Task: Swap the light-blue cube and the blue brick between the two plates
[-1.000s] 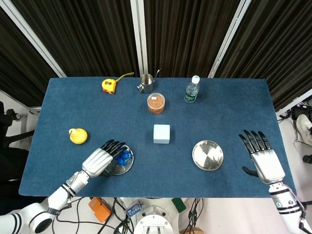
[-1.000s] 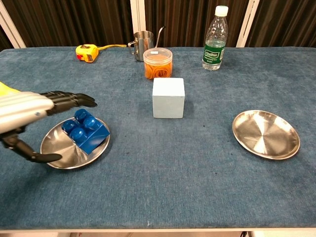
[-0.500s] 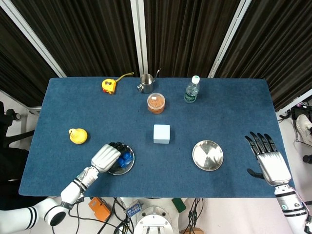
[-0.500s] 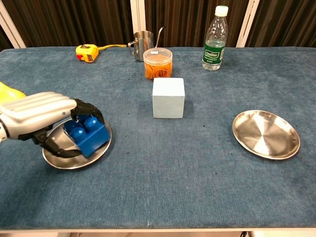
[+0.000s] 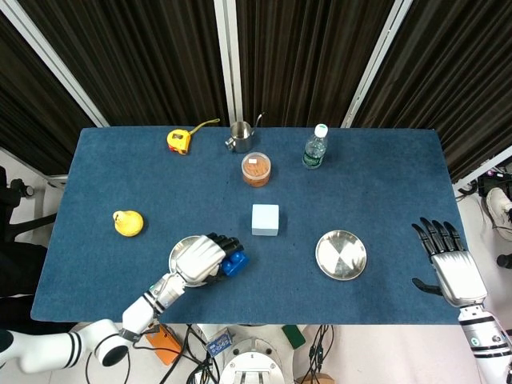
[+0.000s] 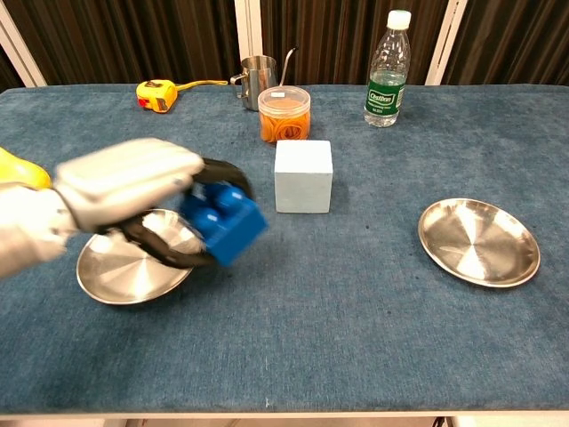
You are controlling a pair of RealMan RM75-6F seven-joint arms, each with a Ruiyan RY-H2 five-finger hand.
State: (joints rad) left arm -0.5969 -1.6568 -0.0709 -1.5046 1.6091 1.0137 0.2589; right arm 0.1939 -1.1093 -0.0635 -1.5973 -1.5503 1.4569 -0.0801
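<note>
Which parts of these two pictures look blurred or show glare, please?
Chest view: the left hand and the blue brick it holds are motion-smeared, while the light-blue cube stays crisp; head view: sharp throughout, with bright glare on the right plate.

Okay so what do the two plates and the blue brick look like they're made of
Both plates, left plate and right plate, look like polished metal, probably stainless steel: silver, with mirror-like glints. The blue brick, held by the left hand, looks like glossy moulded plastic with studs on top.
</note>
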